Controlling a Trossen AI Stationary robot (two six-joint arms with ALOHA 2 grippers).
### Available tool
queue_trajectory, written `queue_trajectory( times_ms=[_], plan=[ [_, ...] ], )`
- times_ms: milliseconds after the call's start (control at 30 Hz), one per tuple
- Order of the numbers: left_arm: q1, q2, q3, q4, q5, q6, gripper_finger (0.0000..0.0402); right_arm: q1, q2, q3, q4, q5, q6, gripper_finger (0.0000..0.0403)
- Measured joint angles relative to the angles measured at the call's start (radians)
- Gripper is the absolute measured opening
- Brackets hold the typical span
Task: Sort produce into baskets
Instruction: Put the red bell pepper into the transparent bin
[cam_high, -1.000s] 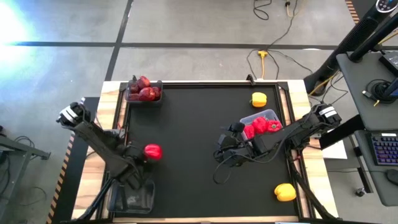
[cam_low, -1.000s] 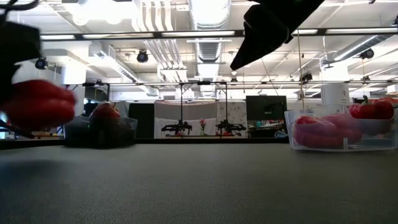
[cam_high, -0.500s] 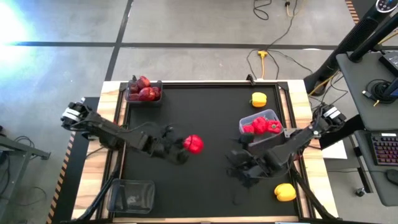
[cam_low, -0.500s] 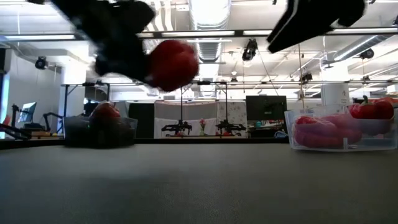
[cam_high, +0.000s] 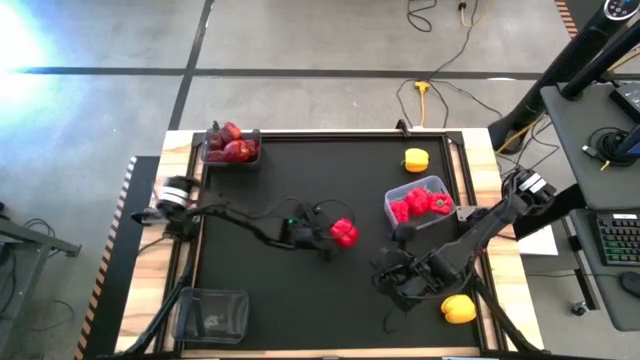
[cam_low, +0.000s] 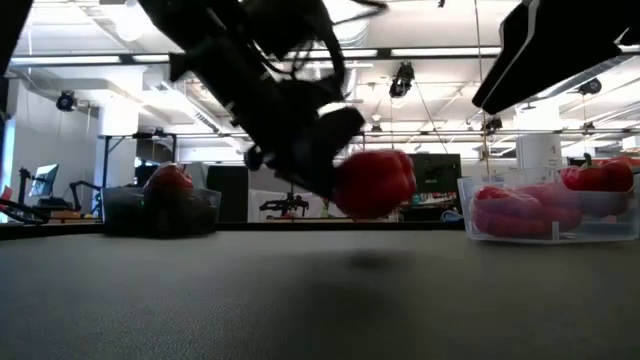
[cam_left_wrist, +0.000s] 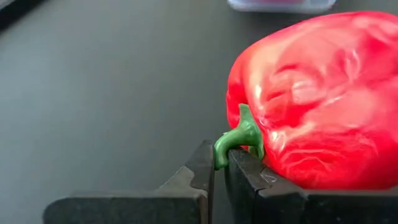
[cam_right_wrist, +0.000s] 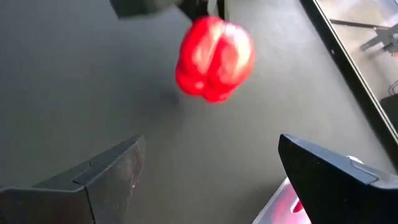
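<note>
A red bell pepper (cam_high: 344, 234) hangs over the middle of the black table, with my left gripper (cam_high: 326, 233) shut on it. To its right stands a clear basket (cam_high: 436, 187) holding red peppers (cam_high: 418, 204). A basket (cam_high: 252, 158) of dark maroon fruit (cam_high: 230, 145) stands at the far left. An empty basket (cam_high: 212, 315) sits at the near left. Yellow peppers lie at the far right (cam_high: 416, 159) and near right (cam_high: 458, 308). My right gripper (cam_high: 388, 288) hovers open beside the near yellow pepper, holding nothing. My left gripper pinches the pepper's green stem (cam_left_wrist: 239, 135) between its two fingertips (cam_left_wrist: 244, 167). The fingers come from the table's left, slanting down. The pepper (cam_low: 373, 183) sticks out beyond the fingertips, tipped on its side and lifted clear of the table.
Raised wooden rails (cam_high: 480, 160) run along the table's left and right sides. Open black table (cam_high: 300, 300) lies between the empty basket and my right gripper. In the low view the red-pepper basket (cam_low: 550, 232) stands at the right and the maroon-fruit basket (cam_low: 162, 215) at the left.
My left gripper has swept from the near left toward the table's right with the red pepper, rolling its wrist, and now hangs mid-table near the red-pepper basket. My right gripper has moved toward the near edge, closer to the near yellow pepper, and stays open.
</note>
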Motion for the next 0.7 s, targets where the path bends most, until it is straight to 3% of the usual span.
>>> queue_trajectory(
  times_ms=[167,333,500,700],
  plan=[
    [-0.007,0.092,0.078,-0.05,0.015,-0.016,0.0031,-0.029,0.054,0.0,0.07,0.002,-0.027,0.0361],
    [-0.018,0.108,0.107,-0.085,0.028,-0.031,0.0071,-0.08,0.115,0.0,0.213,0.003,-0.074,0.0361],
    [-0.038,0.059,0.107,-0.224,0.016,-0.03,0.0117,-0.161,0.177,0.006,0.257,-0.056,-0.074,0.0361],
    [-0.114,-0.068,0.024,-0.31,-0.128,-0.103,0.0157,-0.253,0.184,0.006,0.268,-0.128,-0.077,0.0361]
  ],
)
